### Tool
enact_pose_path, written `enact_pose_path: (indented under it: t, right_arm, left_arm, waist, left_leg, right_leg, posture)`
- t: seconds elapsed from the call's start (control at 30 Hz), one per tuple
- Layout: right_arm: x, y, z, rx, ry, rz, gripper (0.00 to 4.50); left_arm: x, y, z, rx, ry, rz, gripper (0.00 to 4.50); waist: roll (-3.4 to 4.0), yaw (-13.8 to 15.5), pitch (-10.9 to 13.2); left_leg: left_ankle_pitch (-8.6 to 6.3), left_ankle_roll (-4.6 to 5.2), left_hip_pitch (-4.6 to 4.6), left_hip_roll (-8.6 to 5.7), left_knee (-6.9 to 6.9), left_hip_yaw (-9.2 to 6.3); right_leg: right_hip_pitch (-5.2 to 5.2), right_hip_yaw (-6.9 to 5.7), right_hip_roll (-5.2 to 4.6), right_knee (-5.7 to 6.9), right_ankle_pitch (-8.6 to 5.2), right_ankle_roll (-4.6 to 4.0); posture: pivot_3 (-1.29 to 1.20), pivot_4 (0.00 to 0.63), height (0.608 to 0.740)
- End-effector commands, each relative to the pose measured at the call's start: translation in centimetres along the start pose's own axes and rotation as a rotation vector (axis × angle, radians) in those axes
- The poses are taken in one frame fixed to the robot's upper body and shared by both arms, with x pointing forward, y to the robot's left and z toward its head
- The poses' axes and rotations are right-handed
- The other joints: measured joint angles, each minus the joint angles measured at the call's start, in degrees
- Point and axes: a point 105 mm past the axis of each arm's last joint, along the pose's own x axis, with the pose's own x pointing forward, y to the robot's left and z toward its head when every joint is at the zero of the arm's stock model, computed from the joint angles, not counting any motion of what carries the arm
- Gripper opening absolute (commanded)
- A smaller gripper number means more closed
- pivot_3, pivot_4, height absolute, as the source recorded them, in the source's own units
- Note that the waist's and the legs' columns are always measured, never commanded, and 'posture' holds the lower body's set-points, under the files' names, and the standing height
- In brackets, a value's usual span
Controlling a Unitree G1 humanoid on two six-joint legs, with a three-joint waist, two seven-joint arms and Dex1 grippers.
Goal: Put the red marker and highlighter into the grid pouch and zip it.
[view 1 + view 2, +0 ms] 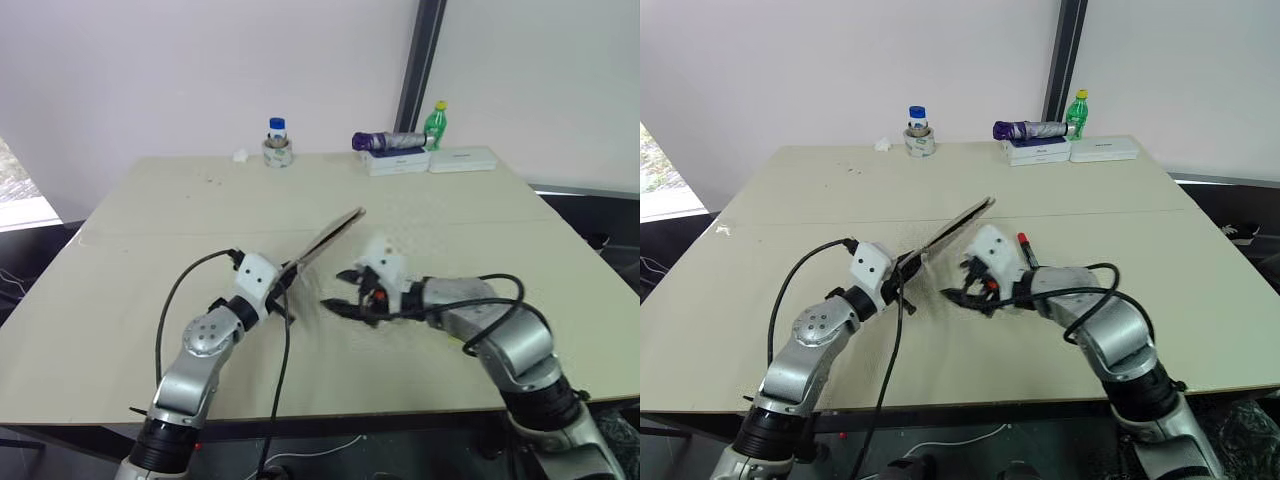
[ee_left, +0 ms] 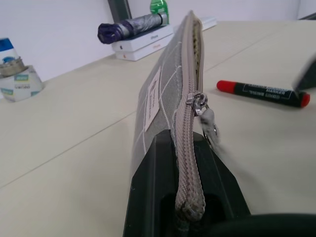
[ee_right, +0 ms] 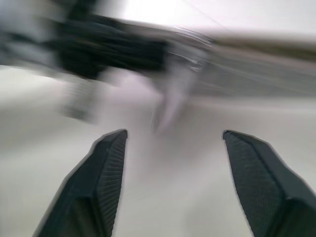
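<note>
While my left gripper (image 1: 287, 277) clamps the pouch (image 2: 163, 94) on edge above the table (image 1: 150, 230), my right gripper (image 3: 170, 163) hangs open and empty nearby. With the marker (image 2: 264, 93) on the table beside the pouch, loading isn't finished; I judge I must pick it up next.

beige table (image 1: 180, 200) against white wall (image 1: 200, 70).

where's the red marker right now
The red marker lies flat on the table, not in the grid pouch; in the right eye view it sits just behind the right gripper, to the pouch's right.
</note>
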Motion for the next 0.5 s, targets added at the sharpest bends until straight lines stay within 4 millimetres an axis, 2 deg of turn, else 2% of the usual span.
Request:
enact_pose_path:
  t: [0.03,0.1,0.17,0.23,0.43,0.5]
  right_arm:
    - [-0.8,-3.7,0.0,0.012,-0.027,-0.202,2.91]
    - [-0.9,-6.2,-1.3,0.097,-0.005,-0.334,2.91]
    - [-0.7,-7.5,-2.6,0.132,0.030,-0.402,2.91]
    - [-0.2,-8.0,-3.8,0.146,0.055,-0.423,2.91]
    - [1.1,-8.4,-5.4,0.196,0.077,-0.424,2.91]
    - [1.4,-8.5,-5.7,0.202,0.077,-0.423,2.40]
  left_arm:
    - [0.6,-0.4,0.5,0.016,-0.029,0.001,0.00]
    - [1.0,-0.7,0.1,-0.008,-0.019,0.014,0.00]
    - [1.3,-0.9,-0.1,-0.033,-0.020,0.027,0.00]
    - [1.5,-1.0,0.0,-0.070,-0.033,0.034,0.00]
    - [1.6,-1.3,0.5,-0.101,-0.059,0.015,0.00]
    - [1.4,-1.4,0.5,-0.103,-0.059,0.010,0.00]
  waist:
    - [0.00,-0.15,0.00]
    - [0.00,-0.26,0.00]
    - [0.00,-0.19,0.00]
    - [0.00,-0.17,0.00]
    - [0.00,-0.32,0.00]
    - [0.00,-0.30,0.00]
  left_leg:
    - [0.00,0.00,0.00,0.00,-0.01,0.00]
    - [0.00,0.00,0.00,0.01,-0.05,0.04]
    - [0.00,0.00,0.00,0.01,-0.05,0.03]
    - [0.00,0.00,0.00,0.01,-0.05,0.04]
    - [0.00,0.01,0.00,0.00,-0.05,0.06]
    - [0.00,0.01,0.00,0.00,-0.04,0.06]
  right_leg:
    - [0.00,0.00,0.00,-0.01,0.00,0.00]
    - [-0.03,0.01,0.01,-0.01,0.00,0.00]
    - [-0.02,0.01,0.02,-0.01,0.01,-0.01]
    - [-0.01,0.01,0.02,-0.01,0.01,0.00]
    - [0.00,0.01,0.02,-0.02,0.01,0.00]
    - [0.01,0.01,0.02,-0.02,0.01,0.00]
  posture:
    - [0.00,0.150,0.740]
    - [0.00,0.150,0.740]
    - [0.00,0.150,0.740]
    - [0.00,0.150,0.740]
    - [0.00,0.150,0.740]
    - [0.00,0.150,0.740]
